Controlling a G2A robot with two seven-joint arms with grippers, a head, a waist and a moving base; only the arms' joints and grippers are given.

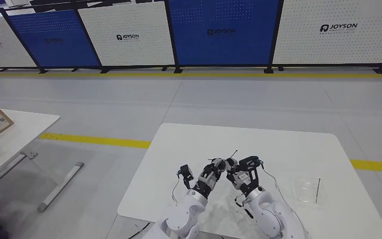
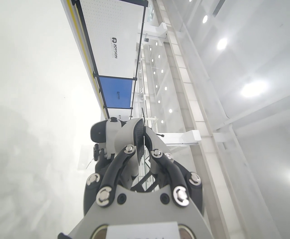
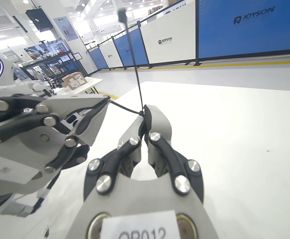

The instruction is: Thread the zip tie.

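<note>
Left gripper (image 3: 107,100), right gripper (image 3: 144,112) pinch zip tie (image 3: 135,68) (tail end sticks out past left fingers (image 3: 90,103)).

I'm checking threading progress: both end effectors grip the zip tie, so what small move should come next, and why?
Probably the left end effector should curl its short stretch of the zip tie up toward the blocky head. The right end effector pinches the zip tie, whose head stands free above it, not yet threaded.

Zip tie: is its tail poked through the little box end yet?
Not yet. The zip tie bends at the right gripper; its box end sticks up free, nothing through it; the tail runs to the left gripper.
</note>
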